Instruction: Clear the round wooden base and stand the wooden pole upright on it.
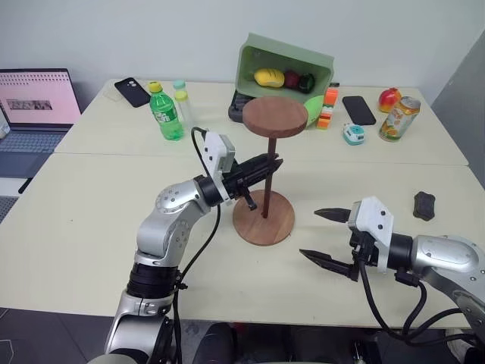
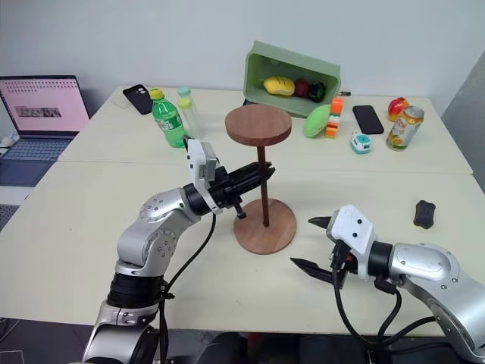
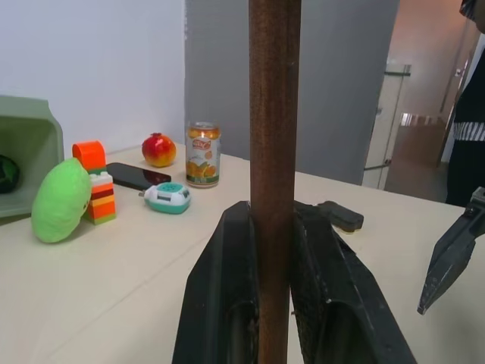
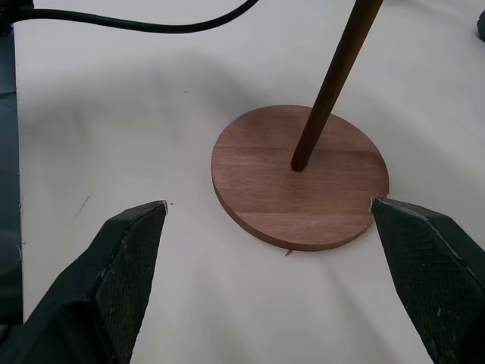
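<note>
We see the wooden pole (image 1: pixel 267 178) standing upright with its lower end at the centre of the round wooden base (image 1: pixel 264 217), which lies flat on the near part of the table (image 1: pixel 91 227). The disc fixed to the pole is at the top, level and well above the base. From the right wrist view the pole's foot meets the base at its middle, though we cannot tell whether it is seated in a hole or only resting there.

Our left gripper (image 1: pixel 269 167) reaches in from the left and is clamped on the pole about halfway up, one black finger on each side of the rod. Our right gripper (image 1: pixel 327 238) hangs near the table's front edge, to the right of the base and apart from it, its two fingers spread wide and holding nothing.

Farther out, a small dark object (image 1: pixel 424 205) lies on the table at the right. Along the far side we see a green bottle (image 1: pixel 165 112), a black phone (image 1: pixel 132 92), a green bin (image 1: pixel 282 70) tipped on its side with fruit inside, a drink can (image 1: pixel 398 118) and a red fruit (image 1: pixel 389 98). A laptop (image 1: pixel 34 102) stands at the far left.
</note>
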`<state>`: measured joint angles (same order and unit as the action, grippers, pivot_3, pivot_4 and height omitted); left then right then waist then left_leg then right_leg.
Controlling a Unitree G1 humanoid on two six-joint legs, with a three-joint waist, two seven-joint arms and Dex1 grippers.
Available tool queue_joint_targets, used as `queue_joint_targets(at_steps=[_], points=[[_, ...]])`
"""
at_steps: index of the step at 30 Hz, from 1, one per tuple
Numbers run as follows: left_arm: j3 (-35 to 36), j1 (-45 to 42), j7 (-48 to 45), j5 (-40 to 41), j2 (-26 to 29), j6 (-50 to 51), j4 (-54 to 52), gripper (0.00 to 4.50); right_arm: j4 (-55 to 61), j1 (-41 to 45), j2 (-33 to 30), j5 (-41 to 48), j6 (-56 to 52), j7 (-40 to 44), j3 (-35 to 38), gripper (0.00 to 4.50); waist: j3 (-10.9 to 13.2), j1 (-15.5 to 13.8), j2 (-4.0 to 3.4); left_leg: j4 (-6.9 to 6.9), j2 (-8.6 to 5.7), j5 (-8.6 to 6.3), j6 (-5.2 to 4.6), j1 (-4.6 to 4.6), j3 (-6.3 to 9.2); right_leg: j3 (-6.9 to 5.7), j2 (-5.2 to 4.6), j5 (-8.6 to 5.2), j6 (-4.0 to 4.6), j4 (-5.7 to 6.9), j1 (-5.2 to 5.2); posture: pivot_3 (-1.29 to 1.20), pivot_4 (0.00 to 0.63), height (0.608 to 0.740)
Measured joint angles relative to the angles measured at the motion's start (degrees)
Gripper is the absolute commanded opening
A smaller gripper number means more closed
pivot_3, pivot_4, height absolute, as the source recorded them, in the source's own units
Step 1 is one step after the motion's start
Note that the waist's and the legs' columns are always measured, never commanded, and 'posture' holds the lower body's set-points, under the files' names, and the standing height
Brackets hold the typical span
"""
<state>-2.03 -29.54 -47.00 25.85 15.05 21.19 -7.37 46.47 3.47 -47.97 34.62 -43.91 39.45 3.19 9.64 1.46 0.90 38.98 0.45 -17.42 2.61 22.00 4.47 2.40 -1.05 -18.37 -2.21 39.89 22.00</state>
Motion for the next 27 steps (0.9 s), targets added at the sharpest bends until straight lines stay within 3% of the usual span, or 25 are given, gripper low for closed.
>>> queue_joint_targets(at_steps=[27], points=[[-0.3, 2.4, 0.1, 0.2, 0.8, -3.9, 0.1, 0.24, 0.0, -0.2, -0.8, 0.3, -0.4, -0.6, 0.0, 4.5, 0.0, 0.0, 0.0, -0.03, 0.01, -0.01, -0.01, -0.21, 0.11, -0.06, 0.0, 0.0, 0.0, -0.17, -0.32, 0.0, 0.15, 0.74]])
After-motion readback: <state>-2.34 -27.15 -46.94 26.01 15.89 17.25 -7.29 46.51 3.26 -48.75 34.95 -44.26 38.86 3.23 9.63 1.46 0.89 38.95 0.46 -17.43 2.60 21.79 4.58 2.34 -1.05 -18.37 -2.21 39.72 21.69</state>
